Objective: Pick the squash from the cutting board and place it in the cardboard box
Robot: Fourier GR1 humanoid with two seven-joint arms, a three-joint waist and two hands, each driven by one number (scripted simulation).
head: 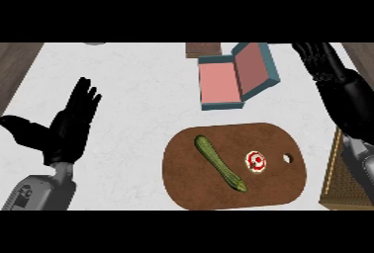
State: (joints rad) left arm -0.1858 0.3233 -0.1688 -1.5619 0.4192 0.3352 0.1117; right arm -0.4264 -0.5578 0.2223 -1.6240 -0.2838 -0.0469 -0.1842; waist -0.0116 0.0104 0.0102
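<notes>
A long green squash (219,162) lies slantwise on the round brown cutting board (190,192) at the lower middle. A small red-and-white round item (255,161) rests on the board to the right of it. Further back stands an open box (219,81) with teal walls and a pink inside, its lid (256,66) tipped back to the right. My left hand (70,121) is at the left, fingers straight and pointing up, well apart from the board. My right hand (325,62) hangs at the upper right, beside the box lid, fingers relaxed and holding nothing.
A woven tan basket or mat (337,185) sits at the right edge under my right forearm. A small brown block (202,49) lies at the back behind the box. The counter's wooden edges show at the far left and right corners.
</notes>
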